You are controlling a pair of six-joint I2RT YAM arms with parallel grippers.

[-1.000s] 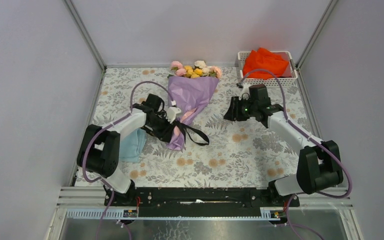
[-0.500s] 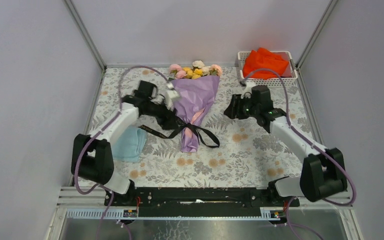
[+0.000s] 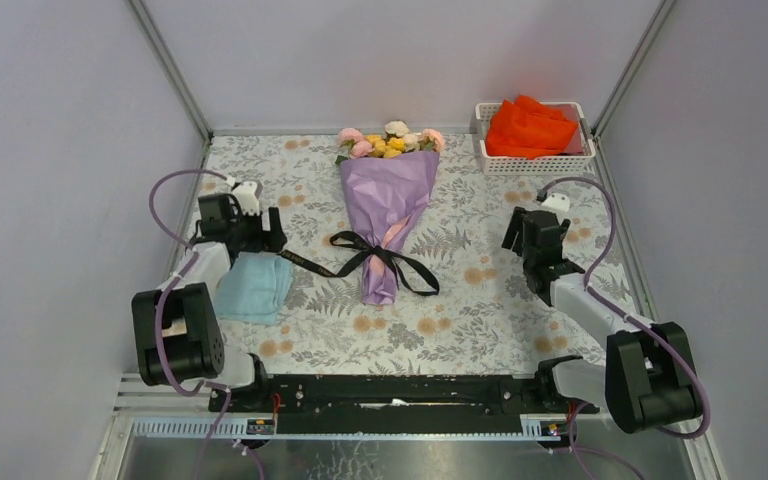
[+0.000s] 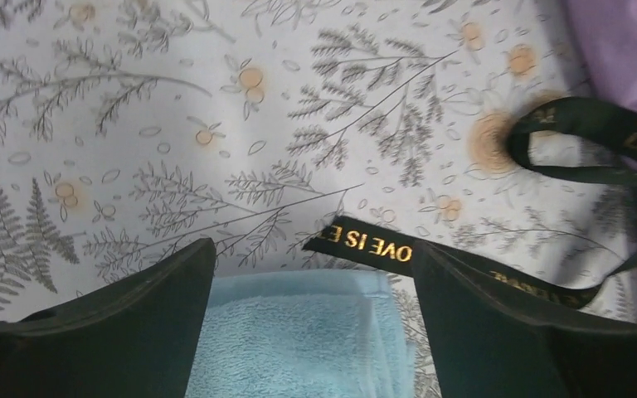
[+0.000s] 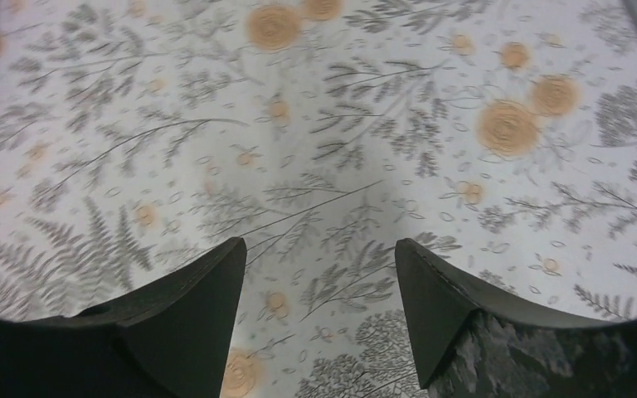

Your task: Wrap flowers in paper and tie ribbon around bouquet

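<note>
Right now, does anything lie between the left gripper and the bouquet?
Only the ribbon tail lies on the table between the left gripper and the bouquet; the blue cloth sits nearer, below the gripper.

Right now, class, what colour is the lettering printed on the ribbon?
Gold, on the black ribbon; it shows best in the left wrist view.

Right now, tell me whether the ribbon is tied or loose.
Tied: the ribbon circles the bouquet at its narrow lower part in a bow, tails spread on the table.
</note>
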